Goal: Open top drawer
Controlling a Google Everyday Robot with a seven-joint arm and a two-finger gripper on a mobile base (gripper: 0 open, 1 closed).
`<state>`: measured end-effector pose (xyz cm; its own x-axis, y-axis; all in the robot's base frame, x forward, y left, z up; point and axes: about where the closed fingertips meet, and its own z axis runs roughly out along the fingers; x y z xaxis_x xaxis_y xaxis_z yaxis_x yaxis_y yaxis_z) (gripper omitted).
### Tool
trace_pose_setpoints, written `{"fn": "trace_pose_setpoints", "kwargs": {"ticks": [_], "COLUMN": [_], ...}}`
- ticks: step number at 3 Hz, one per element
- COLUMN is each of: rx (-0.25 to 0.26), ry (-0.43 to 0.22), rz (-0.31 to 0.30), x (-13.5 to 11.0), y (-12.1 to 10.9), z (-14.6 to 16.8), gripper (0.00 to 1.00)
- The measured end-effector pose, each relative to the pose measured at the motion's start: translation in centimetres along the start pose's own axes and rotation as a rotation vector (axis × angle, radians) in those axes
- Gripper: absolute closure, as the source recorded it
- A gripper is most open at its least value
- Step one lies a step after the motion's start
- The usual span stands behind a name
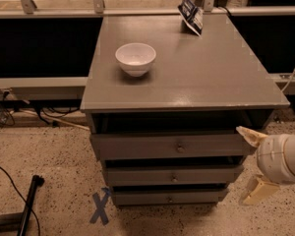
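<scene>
Chest of grey drawers on a speckled floor.
A white bowl sat on its top, left of middle. The top drawer stuck out a little under that top. The gripper was near its right end, fingers spread wide apart.

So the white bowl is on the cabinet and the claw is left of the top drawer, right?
No: the camera view shows the claw to the right of the top drawer, not left. The white bowl is on the cabinet.
</scene>
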<state>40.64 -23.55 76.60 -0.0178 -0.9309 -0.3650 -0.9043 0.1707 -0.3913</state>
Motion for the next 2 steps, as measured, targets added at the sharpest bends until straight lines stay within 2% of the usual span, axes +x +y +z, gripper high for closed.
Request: {"fn": "trace_pose_setpoints", "kwargs": {"ticks": [1,2], "rx": [0.058,0.057], "ry": [0.073,0.072], "rz": [-0.161,-0.160], "x": [0.70,0.69], "y": [0.40,0.41], "z": [1.99,1.98], "gripper": [0.00,0.00]}}
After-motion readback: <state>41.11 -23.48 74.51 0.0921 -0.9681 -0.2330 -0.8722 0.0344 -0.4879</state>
